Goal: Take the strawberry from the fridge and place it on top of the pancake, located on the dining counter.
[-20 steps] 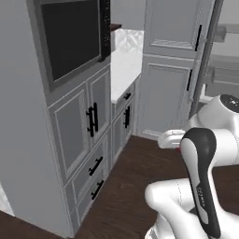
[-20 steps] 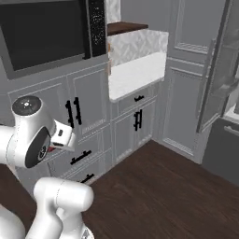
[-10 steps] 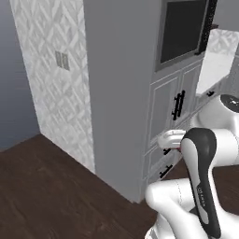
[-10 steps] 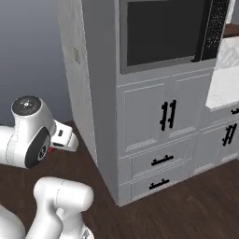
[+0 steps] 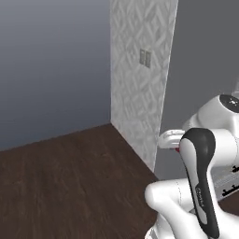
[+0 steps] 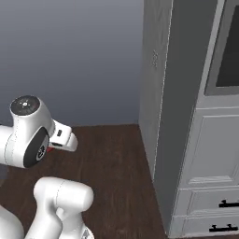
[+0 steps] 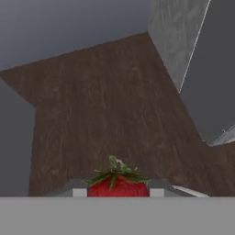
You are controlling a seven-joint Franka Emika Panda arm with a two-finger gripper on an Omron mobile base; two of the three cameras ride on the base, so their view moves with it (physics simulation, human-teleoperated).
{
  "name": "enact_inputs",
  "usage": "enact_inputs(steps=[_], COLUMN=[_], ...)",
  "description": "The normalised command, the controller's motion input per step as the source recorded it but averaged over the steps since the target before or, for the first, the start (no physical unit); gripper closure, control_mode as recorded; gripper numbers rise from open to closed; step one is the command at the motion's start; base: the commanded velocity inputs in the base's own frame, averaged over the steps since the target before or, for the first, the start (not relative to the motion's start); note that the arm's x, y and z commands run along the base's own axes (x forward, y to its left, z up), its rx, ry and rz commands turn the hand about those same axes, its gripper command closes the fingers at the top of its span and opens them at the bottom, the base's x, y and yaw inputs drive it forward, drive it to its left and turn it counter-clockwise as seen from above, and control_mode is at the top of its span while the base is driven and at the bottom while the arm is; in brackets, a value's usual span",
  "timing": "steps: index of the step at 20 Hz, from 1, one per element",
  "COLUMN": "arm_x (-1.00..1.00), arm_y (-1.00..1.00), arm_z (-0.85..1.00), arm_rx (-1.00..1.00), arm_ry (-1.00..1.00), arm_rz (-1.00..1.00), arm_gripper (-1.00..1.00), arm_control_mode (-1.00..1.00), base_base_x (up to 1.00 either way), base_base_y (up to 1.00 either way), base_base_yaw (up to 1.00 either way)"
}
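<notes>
Hand view, strawberry (image 7: pixel 118 184) pinched in claw (image 7: pixel 118 192), lower half cut off, above dark floor (image 7: pixel 105 114)

strawberry (image 7: pixel 118 185): red, green leafy cap pointing up in the hand view | sits at that view's bottom edge; above dark wood floor (image 7: pixel 105 110); lower part hidden

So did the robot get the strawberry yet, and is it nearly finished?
Done: it has the strawberry, which sits red and leafy between the shut gripper tips in the hand view. In hand: carrying it over the dark wood floor, beside a tall grey cabinet. Left: reaching the pancake and setting the strawberry on top.
</notes>
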Motion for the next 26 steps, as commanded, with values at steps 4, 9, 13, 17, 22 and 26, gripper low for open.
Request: enact_inputs(steps=[4,9,13,17,22,26], arm_x=[0.00,0.00,0.00,0.00,0.00,0.00], arm_y=[0.00,0.00,0.00,0.00,0.00,0.00], arm_z=[0.00,0.00,0.00,0.00,0.00,0.00], arm_rx=[0.00,0.00,0.00,0.00,0.00,0.00], arm_ry=[0.00,0.00,0.00,0.00,0.00,0.00], arm_rz=[0.00,0.00,0.00,0.00,0.00,0.00], arm_gripper=[1.00,1.00,1.00,1.00,1.00,1.00], arm_control_mode=[1.00,1.00,1.00,1.00,1.00,1.00], base_base_x=[0.66,0.73,0.78,0.90,1.00,0.98], base_base_y=[0.22,0.21,0.16,0.08,-0.04,-0.38], base_base_yaw=[0.60,0.59,0.59,0.58,0.51,0.47])
